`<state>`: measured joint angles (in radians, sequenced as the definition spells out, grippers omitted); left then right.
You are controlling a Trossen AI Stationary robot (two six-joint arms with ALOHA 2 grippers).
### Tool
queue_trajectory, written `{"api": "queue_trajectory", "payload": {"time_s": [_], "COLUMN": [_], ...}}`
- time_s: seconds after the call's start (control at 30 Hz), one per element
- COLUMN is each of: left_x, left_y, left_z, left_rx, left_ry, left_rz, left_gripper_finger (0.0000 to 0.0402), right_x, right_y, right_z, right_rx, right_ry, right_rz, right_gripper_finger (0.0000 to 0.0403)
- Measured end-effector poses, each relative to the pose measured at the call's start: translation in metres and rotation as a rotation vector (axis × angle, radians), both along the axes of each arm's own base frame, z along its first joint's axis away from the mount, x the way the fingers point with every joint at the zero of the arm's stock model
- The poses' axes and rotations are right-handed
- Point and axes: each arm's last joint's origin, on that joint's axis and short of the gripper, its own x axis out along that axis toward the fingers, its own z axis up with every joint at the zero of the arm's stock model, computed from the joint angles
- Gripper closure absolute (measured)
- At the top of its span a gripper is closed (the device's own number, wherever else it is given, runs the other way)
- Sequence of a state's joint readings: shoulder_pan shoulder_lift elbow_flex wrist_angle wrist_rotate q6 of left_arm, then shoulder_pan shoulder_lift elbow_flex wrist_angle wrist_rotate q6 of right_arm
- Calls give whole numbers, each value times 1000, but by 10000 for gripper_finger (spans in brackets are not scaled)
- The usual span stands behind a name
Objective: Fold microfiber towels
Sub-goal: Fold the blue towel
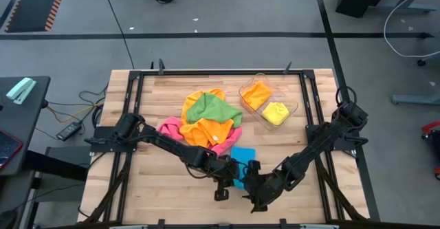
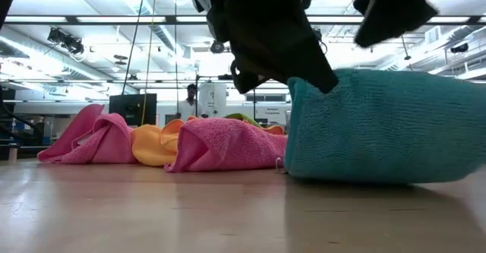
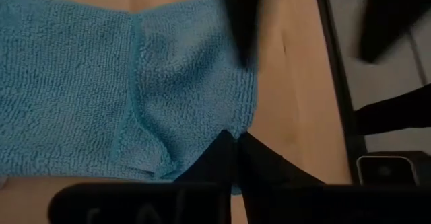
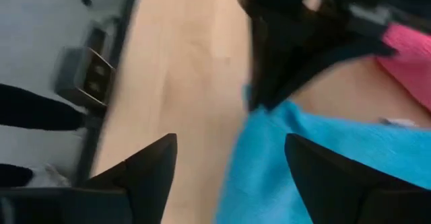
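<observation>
A blue microfiber towel (image 1: 242,153) lies near the table's front edge, between my two grippers. My left gripper (image 3: 236,138) is shut on it. Seen from table height, one upper corner of the towel (image 2: 298,84) is raised under that gripper (image 2: 277,55). My right gripper (image 4: 229,177) hovers open just above the towel's other side (image 4: 323,136) and touches nothing. Behind them is a loose heap of pink, orange and green towels (image 1: 206,119). My left gripper pinches the blue towel's edge (image 3: 225,124) near a corner, between its two fingertips. The fingers slant down from above. One layer or several, I cannot tell. The gripped part is raised, while the towel's lower part (image 2: 380,173) rests on the table.
A clear plastic tray (image 1: 292,105) at the back right holds an orange and a yellow towel. The heap spreads over the table's middle. Bare wood (image 1: 151,188) shows at the front left. A black metal frame (image 1: 137,84) runs around the tabletop.
</observation>
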<state>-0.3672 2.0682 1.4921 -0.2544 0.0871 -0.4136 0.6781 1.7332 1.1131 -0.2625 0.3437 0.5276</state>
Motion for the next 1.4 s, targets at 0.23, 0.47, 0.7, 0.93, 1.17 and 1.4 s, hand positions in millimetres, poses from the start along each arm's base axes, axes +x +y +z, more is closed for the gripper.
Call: {"api": "queue_trajectory", "payload": {"time_s": [0.23, 0.47, 0.7, 0.93, 1.17, 1.4], "left_x": [1, 1, 2, 2, 2, -7], "left_y": [-2, -2, -2, -2, -2, 1], "left_z": [1, 2, 3, 3, 4, 34], "left_rx": [-62, -116, -164, -175, -174, -136], "left_ry": [11, 33, 47, 54, 53, -26], "left_rz": [39, 101, 128, 143, 141, 55], "left_gripper_finger": [393, 378, 392, 375, 370, 290], "right_x": [-1, 1, 2, 5, 5, 2], "right_y": [-1, 7, 10, 8, 9, 16], "right_z": [-14, -37, -63, -64, -62, -52], "right_rx": [-51, -132, -222, -250, -213, -79], "right_ry": [20, 34, 76, 68, 65, 107], "right_rz": [-15, -6, 3, 6, 25, 130], "right_gripper_finger": [100, 100, 110, 162, 292, 379]}}
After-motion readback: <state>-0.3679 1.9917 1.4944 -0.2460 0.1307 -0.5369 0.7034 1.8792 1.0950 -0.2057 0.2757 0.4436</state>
